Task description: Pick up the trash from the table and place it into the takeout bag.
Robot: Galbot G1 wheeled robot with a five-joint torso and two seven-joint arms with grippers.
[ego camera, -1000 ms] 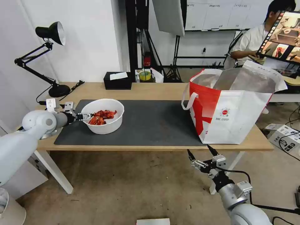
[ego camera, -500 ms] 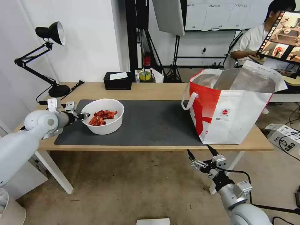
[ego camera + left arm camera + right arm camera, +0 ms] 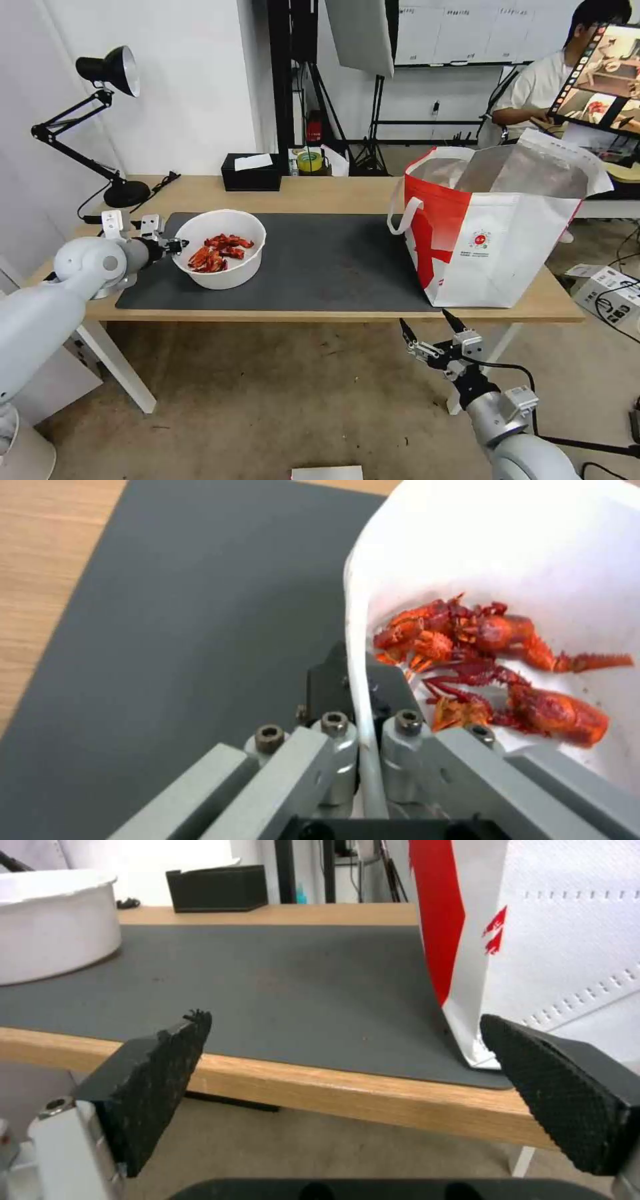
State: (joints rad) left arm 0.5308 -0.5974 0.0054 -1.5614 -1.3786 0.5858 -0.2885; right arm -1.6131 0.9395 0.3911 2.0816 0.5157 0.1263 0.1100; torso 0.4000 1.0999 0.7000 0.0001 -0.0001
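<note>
L gripper plainly visible at the bowl rim in head view; wrist view shows it pinched tight on the rim's left edge, one finger outside the wall, other inside. Bowl's far side cut off in wrist view. Bowl sits at left end of the grey mat, open side up, round so no long axis; looks slightly tipped, can't be sure. Crayfish shells piled at bottom, scattered dirs.

Takeout bag upright at right end of the counter, mouth open upward, foil lining showing, long side running back from front edge.

R gripper below counter's front edge, near bag, spread wide, holding nothing.

Black tissue box at back edge, desk lamp far left. Concrete floor, white wall behind.
</note>
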